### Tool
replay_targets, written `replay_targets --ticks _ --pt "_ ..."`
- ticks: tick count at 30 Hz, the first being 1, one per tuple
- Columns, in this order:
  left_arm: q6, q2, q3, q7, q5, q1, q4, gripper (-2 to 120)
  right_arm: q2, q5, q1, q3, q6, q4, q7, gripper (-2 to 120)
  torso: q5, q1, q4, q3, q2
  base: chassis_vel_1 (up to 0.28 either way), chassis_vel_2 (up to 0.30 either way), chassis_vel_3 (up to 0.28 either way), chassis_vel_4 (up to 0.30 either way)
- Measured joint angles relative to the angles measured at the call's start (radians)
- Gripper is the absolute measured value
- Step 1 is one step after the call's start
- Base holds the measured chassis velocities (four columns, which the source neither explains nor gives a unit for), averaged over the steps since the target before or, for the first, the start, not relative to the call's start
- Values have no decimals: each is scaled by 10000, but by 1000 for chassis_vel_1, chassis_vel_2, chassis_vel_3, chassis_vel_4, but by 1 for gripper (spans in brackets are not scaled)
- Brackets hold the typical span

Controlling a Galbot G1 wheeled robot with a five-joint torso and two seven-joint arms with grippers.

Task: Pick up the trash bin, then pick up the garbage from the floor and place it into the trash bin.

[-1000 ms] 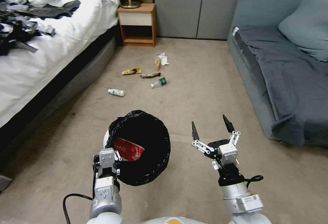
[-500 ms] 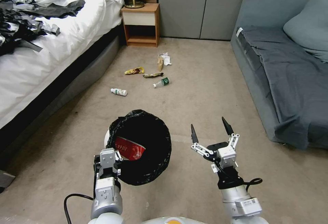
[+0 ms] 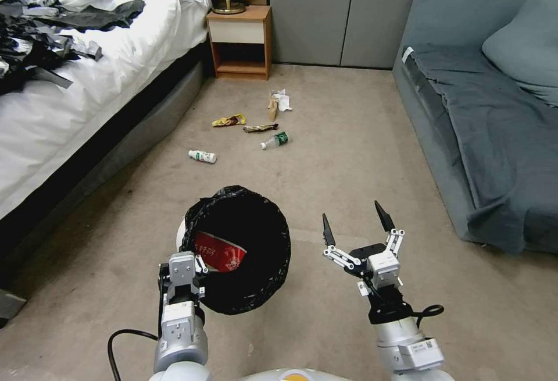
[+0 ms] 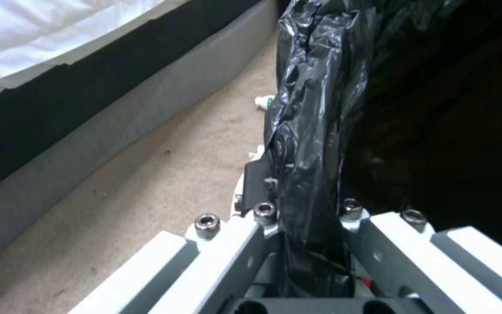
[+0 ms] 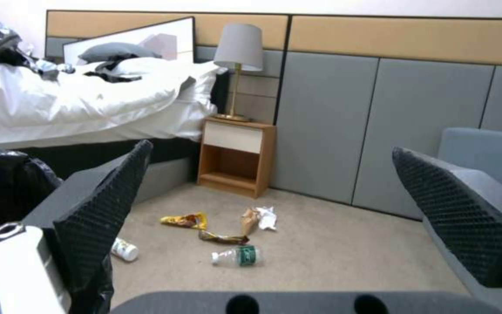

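Observation:
The trash bin (image 3: 250, 288), white with a black liner, hangs low before me, a red-and-white wrapper (image 3: 220, 251) inside it. My left gripper (image 3: 185, 276) is shut on its near rim; in the left wrist view the liner (image 4: 312, 131) is pinched between the fingers (image 4: 257, 183). My right gripper (image 3: 353, 221) is open and empty, to the right of the bin. Garbage lies ahead on the floor (image 3: 349, 154): a white bottle (image 3: 202, 156), a green-label bottle (image 3: 274, 139), a yellow wrapper (image 3: 228, 120), a dark wrapper (image 3: 260, 128), a brown paper bag (image 3: 271, 107) and a tissue (image 3: 282, 100).
A bed (image 3: 70, 96) with black clothing runs along the left. A grey sofa (image 3: 482, 125) stands on the right. A wooden nightstand (image 3: 241, 41) with a lamp stands at the far wall (image 5: 320, 126). Open carpet lies between me and the litter.
The camera shifted slightly, so the room sits a little further right in the picture. My right gripper has sunk a little towards me, still open. The bin stays held.

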Motion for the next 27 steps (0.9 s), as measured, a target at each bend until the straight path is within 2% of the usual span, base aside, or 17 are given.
replay_targets --ticks 10,27 --pt "0 22 -19 3 21 9 -63 1 -28 0 -40 60 72 32 -8 100 0 -1 2 1 0 -87 97 96 -94" --pt "35 7 -86 19 141 103 -290 1 -125 -54 -84 40 161 91 -4 100 1 0 2 1 0 -269 271 258 -263"
